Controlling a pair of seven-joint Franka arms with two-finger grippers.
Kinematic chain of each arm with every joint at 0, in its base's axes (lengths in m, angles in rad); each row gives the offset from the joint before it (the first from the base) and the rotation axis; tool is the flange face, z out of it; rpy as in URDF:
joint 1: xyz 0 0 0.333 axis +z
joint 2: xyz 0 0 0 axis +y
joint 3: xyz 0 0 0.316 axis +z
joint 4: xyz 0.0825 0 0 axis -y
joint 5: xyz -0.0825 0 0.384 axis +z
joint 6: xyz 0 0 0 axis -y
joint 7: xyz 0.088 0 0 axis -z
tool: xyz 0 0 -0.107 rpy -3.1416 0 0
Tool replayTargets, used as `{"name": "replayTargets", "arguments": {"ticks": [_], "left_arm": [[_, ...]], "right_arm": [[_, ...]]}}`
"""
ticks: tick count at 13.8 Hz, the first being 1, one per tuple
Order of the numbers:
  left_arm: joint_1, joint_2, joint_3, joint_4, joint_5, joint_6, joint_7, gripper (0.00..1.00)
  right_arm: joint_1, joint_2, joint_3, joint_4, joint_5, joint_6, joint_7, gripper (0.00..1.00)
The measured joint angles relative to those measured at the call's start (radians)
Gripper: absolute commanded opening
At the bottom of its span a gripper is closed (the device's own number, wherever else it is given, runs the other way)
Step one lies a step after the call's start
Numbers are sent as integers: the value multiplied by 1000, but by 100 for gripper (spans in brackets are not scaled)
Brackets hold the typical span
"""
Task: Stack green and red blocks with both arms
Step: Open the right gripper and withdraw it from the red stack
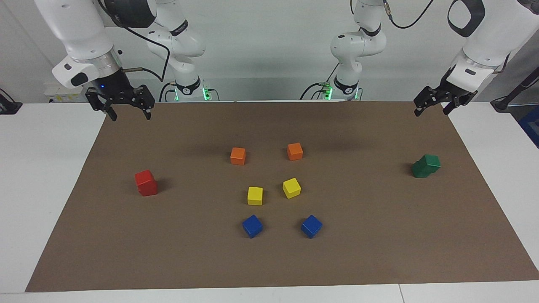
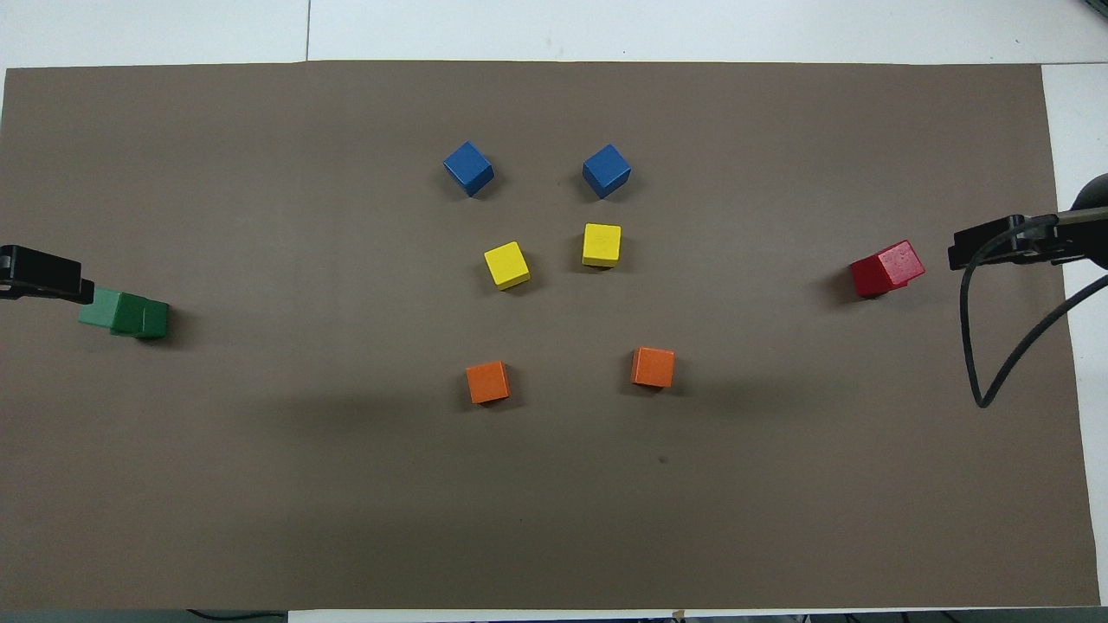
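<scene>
Two red blocks (image 1: 146, 183) (image 2: 885, 268) stand stacked at the right arm's end of the brown mat, the upper one slightly twisted. Two green blocks (image 1: 426, 166) (image 2: 125, 313) stand stacked at the left arm's end, the upper one offset on the lower. My right gripper (image 1: 129, 114) (image 2: 995, 245) hangs open and empty high over the mat at the right arm's end, well clear of the red stack. Over the mat at the left arm's end, my left gripper (image 1: 430, 112) (image 2: 39, 275) hangs open and empty, well above the green stack.
In the middle of the mat (image 1: 379, 235) sit two orange cubes (image 1: 238, 155) (image 1: 294, 151) nearest the robots, then two yellow cubes (image 1: 254, 195) (image 1: 291, 187), then two blue cubes (image 1: 252, 226) (image 1: 311, 226). White table borders the mat. A black cable loops from the right wrist.
</scene>
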Motion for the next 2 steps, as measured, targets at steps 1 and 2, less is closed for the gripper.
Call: {"name": "replayTargets", "arguments": {"ticks": [1,2], "left_arm": [[0,0,0,0,0,0,0,100],[0,0,0,0,0,0,0,100]], "right_arm": [[0,1,0,1,0,0,0,100],[0,1,0,3,0,0,0,100]]}}
